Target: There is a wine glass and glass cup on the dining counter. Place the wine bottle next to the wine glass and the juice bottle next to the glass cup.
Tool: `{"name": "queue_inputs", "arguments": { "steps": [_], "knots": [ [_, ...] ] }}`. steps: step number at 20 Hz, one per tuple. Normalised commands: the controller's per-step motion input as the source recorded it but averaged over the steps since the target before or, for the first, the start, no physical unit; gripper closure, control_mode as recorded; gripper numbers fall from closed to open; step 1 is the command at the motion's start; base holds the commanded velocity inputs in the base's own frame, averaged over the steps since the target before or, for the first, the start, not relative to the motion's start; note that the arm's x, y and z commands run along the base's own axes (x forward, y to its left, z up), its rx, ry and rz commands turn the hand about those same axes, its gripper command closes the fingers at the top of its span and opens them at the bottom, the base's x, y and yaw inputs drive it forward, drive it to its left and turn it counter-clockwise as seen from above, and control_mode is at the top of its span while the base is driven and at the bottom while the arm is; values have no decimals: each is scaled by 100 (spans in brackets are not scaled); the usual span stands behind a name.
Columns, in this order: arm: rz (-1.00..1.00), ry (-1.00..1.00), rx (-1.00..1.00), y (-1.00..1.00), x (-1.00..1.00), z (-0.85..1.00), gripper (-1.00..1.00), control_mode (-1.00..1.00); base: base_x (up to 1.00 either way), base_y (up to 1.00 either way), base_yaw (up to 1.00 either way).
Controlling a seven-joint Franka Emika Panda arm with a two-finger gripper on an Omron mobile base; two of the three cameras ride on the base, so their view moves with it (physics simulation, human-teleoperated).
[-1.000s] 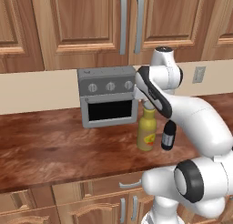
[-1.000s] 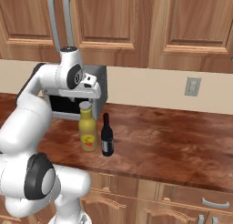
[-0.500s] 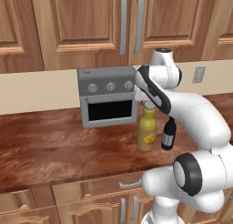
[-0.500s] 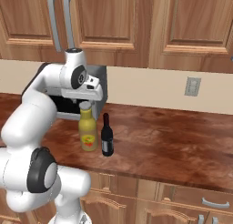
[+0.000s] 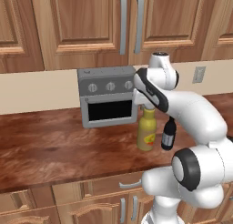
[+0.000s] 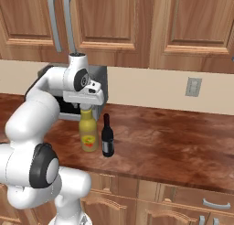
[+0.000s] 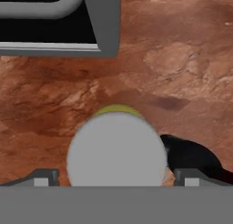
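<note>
A: Where is your juice bottle point(image 5: 146, 133)?

B: On the bench point(image 5: 54, 148), before the toaster oven point(image 5: 107, 97), wine bottle point(image 5: 168, 134) just beside.

A: Gripper point(image 7: 116, 177)?

B: Wide open, empty, directly above the cap. Descend straight, staying centred, then close.

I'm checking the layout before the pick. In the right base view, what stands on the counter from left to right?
Toaster oven → juice bottle → wine bottle.
</note>
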Motion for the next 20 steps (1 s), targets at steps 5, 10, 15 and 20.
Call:
{"name": "queue_inputs", "arguments": {
  "steps": [5, 10, 15, 20],
  "knots": [
    [0, 2, 0, 0, 9, -18, -100, -100, 0, 0, 0],
    [-1, 6, 0, 5, -7, -13, 100, -100, 0, 0, 0],
    [0, -4, 1, 2, -3, 10, 100, -100, 0, 0, 0],
    [-1, 0, 3, 0, -19, 43, 100, -100, 0, 0, 0]
  ]
}}
